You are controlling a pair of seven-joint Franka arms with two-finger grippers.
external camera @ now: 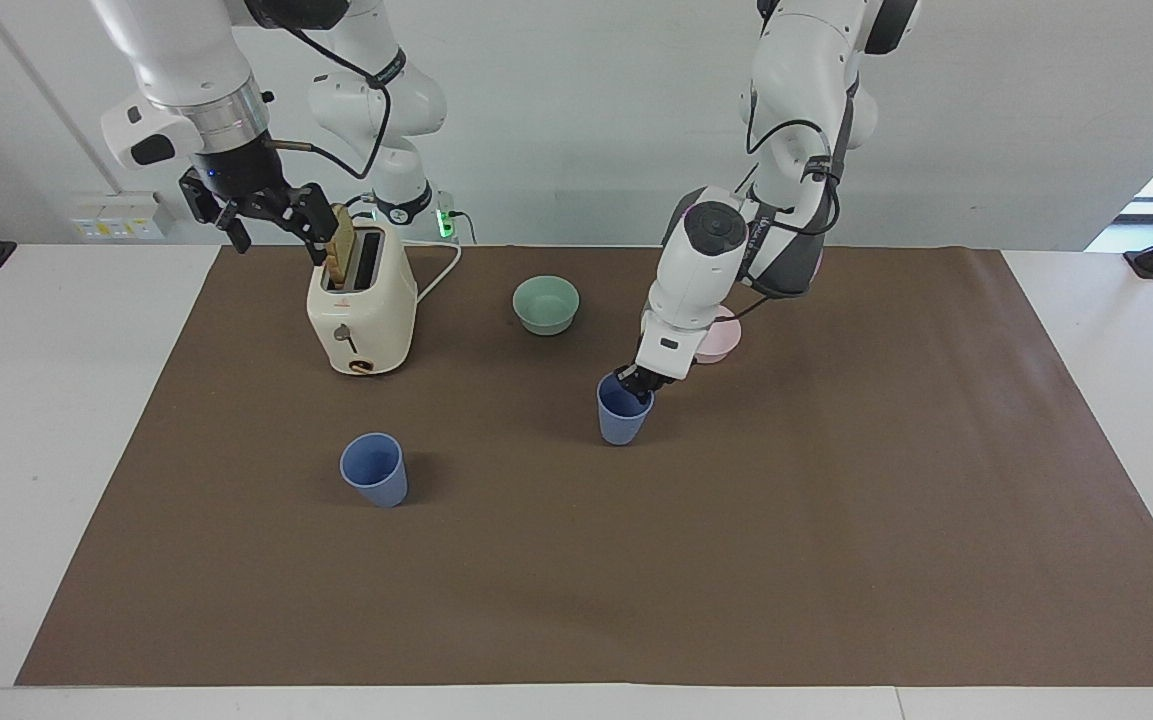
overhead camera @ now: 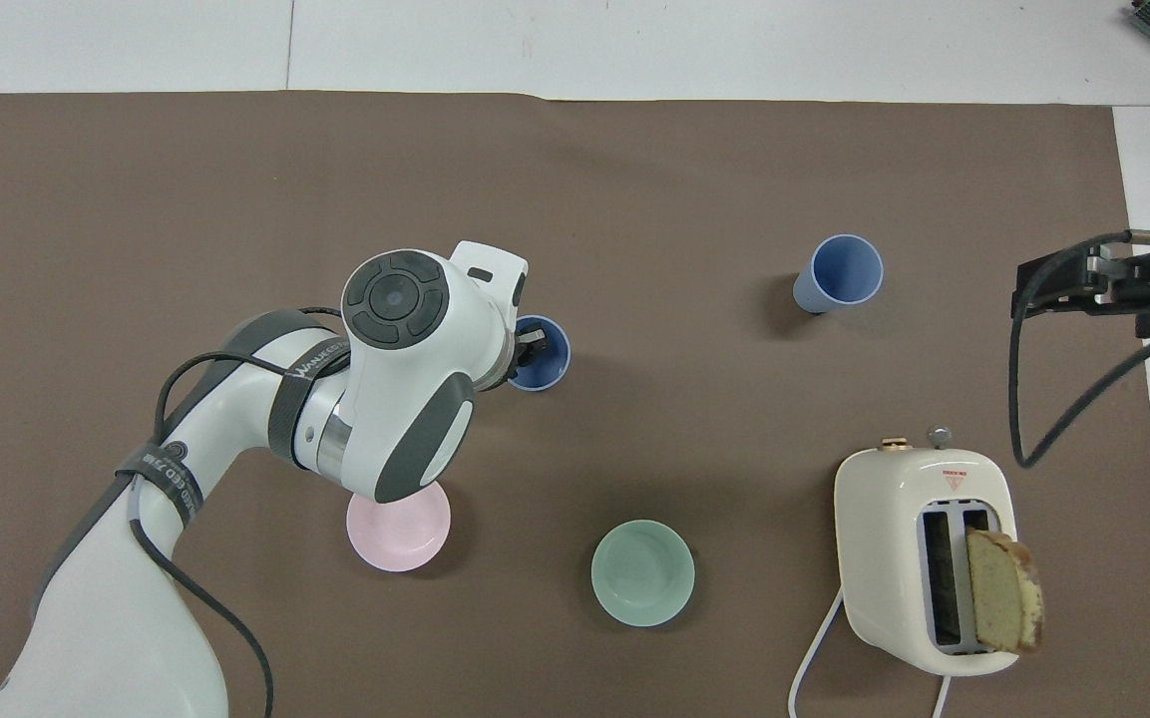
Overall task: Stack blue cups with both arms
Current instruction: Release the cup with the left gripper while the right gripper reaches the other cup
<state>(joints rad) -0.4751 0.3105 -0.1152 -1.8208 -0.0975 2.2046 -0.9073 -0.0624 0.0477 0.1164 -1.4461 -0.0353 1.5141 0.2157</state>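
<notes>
- The left gripper [external camera: 638, 383] pinches the rim of one blue cup [external camera: 623, 415], one finger inside the mouth and one outside; this held cup seems to sit on or just above the brown mat [external camera: 836, 520], and which of the two I cannot tell
- The second blue cup [external camera: 374, 470] stands upright and free on the mat, farther from the robots than the toaster [external camera: 361, 300] and well apart from the held cup
- The right gripper [external camera: 266, 212] hovers well above and to the side of the toaster, clear of the bread slice [external camera: 340, 248] standing in a slot; its fingers look spread, and the right arm seems to wait
- Judgement on the step in hand: the held cup is being set down on the mat, well apart from the free cup. To do it well, keep the cup upright, lower it straight until it stands steady on the mat and only then release
- A rim pinch can let the cup swing, so slow travel suits it; a tilted descent could tip the light cup
- The mint-green bowl [external camera: 546, 304] sits beside the toaster toward the left arm's end; the pink bowl [external camera: 721, 338] lies partly hidden by the left arm
- The surface is a white table [external camera: 56, 420] under the mat; by the toaster a white wall [external camera: 586, 120] holds a socket strip [external camera: 116, 218]
</notes>
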